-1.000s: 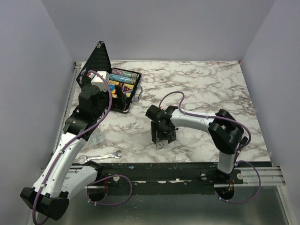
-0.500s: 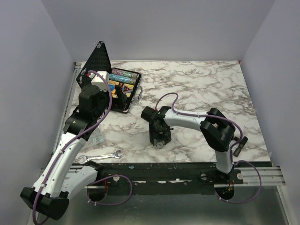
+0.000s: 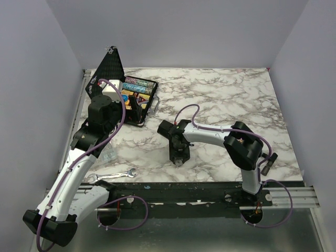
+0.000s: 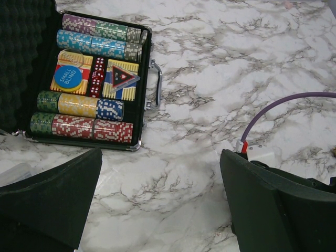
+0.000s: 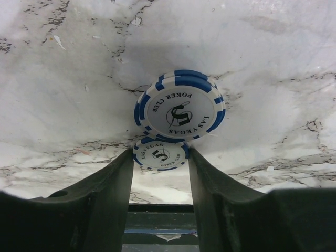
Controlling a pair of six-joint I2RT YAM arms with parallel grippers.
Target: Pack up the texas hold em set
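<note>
The black hinged case (image 3: 149, 103) lies open at the far left, with its lid (image 3: 111, 65) upright. The left wrist view shows its rows of multicoloured chips (image 4: 84, 123), the yellow-blue card box (image 4: 62, 86), the dark red triangle (image 4: 122, 77) and the metal handle (image 4: 157, 84). My left gripper (image 4: 161, 157) hangs open over bare marble just in front of the case. My right gripper (image 5: 159, 152) points down near the middle of the table's front edge. Its fingertips (image 5: 126, 157) press both edges of a white-and-blue chip (image 5: 159, 153). A second such chip (image 5: 180, 113) overlaps it just beyond.
A silver wrench (image 3: 112, 176) lies by the near edge at the left, with a clear plastic piece (image 3: 108, 156) just beyond it. The black rail (image 3: 210, 191) runs along the front. Grey walls close in the table's left, back and right sides.
My right arm has shifted a little to the left and its jaws have narrowed onto the chip. The left arm and the case have not moved.
</note>
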